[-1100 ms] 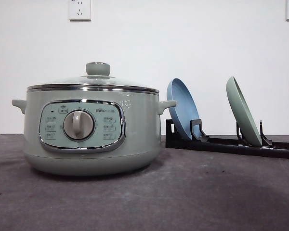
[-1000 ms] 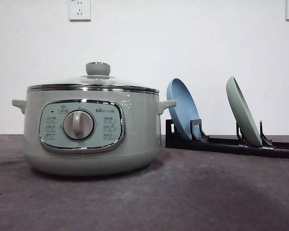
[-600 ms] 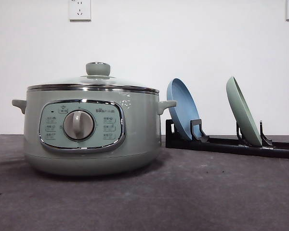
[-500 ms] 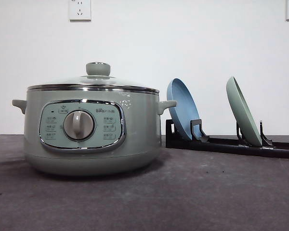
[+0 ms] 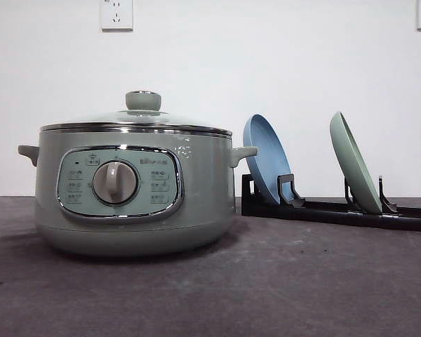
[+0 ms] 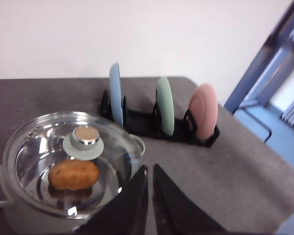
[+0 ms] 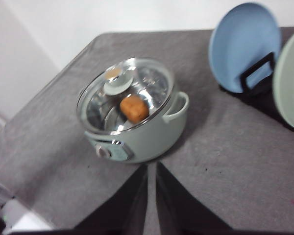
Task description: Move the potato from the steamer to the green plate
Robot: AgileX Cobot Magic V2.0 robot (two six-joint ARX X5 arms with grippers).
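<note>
Both arms hang high over the table, wrist cams angled down. Left gripper (image 6: 150,188): two dark fingers pressed nearly together w/ only a thin slit between, holding nothing. Right gripper (image 7: 152,188): same pose, fingers almost touching, narrow gap, empty.

Hard to make out: both wrist pics are soft and blurred. Finger bases are cut off at the frame edge in each. The steamer's near side is cropped in the left wrist view; glare on the glass lid (image 6: 71,161) hides part of the inside. In the front view the pot wall hides the contents altogether.

The steamer (image 5: 133,189) sits on the grey table (image 5: 302,281), lid on, green knob (image 5: 143,100) on top. The potato (image 6: 73,175) lies inside on the steamer floor, seen through the glass; from the left gripper it is below and ahead, off to one side of the fingertips, well apart. From the right gripper the potato (image 7: 134,108) is ahead and below, nearly in line w/ the slit, well apart.

The green plate (image 5: 354,172) stands on edge in a black rack (image 5: 330,209), beyond and beside the steamer, between a blue plate (image 5: 266,160) and a pink plate (image 6: 203,111). It is farther from the left gripper than the pot.
</note>
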